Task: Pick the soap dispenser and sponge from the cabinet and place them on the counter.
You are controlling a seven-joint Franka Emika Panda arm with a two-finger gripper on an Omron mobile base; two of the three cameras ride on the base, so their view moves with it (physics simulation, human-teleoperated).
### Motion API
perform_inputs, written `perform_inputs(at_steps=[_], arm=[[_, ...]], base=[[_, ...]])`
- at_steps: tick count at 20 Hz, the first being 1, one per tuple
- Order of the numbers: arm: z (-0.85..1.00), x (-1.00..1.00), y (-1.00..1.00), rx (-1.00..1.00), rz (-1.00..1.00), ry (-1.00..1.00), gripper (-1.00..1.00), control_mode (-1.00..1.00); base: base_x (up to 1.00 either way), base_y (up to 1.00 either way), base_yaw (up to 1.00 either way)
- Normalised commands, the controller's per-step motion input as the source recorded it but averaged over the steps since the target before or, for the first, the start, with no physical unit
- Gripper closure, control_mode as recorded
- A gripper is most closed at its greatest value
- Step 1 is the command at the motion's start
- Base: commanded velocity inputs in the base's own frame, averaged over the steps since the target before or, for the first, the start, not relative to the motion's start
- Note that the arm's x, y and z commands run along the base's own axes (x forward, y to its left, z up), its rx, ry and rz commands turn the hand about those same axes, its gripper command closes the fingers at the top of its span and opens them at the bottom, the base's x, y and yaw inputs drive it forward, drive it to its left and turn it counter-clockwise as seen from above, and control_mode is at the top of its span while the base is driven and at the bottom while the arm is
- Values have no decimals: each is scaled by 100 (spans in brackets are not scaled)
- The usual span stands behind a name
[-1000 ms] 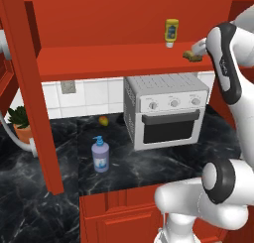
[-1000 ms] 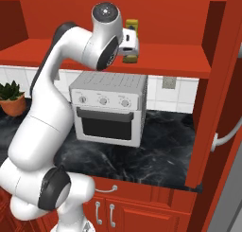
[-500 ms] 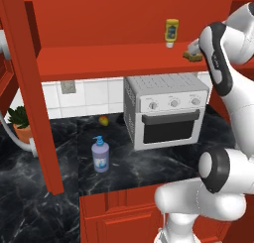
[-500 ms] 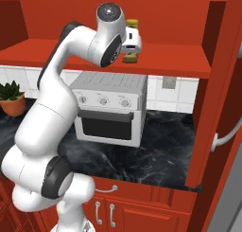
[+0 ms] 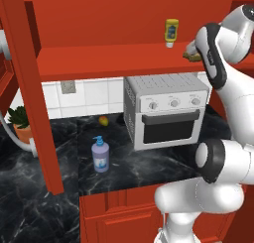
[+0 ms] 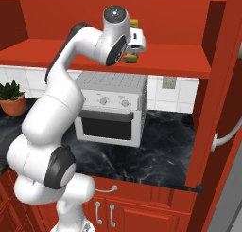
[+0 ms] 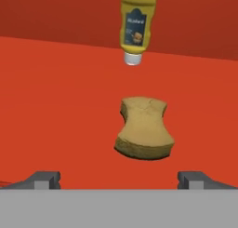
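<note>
Spread wide, the gripper [image 7: 119,179] hangs just short of the sponge [image 7: 143,127] on the cabinet shelf [image 7: 56,97], so 1 of 2 items, the soap dispenser [image 5: 100,155], already stands on the counter [image 5: 149,165] and the sponge remains.

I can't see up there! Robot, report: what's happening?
Tool open, at the shelf. Sponge lying just ahead of its tips, not gripped. Soap bottle already on the counter. Yellow bottle behind the sponge, clear of it.
</note>
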Motion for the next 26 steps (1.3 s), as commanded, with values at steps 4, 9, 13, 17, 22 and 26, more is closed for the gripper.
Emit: perform_inputs(at_steps=[4, 9, 13, 17, 22, 26], arm=[[-13, 29, -10, 0, 0, 2, -100, -100], [-13, 31, -8, 0, 0, 4, -100, -100], [-9, 34, -8, 0, 0, 3, -100, -100], [-8, 33, -10, -1, 0, 3, -100, -100], [-11, 29, -11, 0, 0, 3, -100, -100], [-12, 26, -9, -1, 0, 3, -100, -100]], base=[[0, 0, 0], [0, 0, 0], [0, 0, 0], [0, 0, 0], [0, 0, 0], [0, 0, 0]])
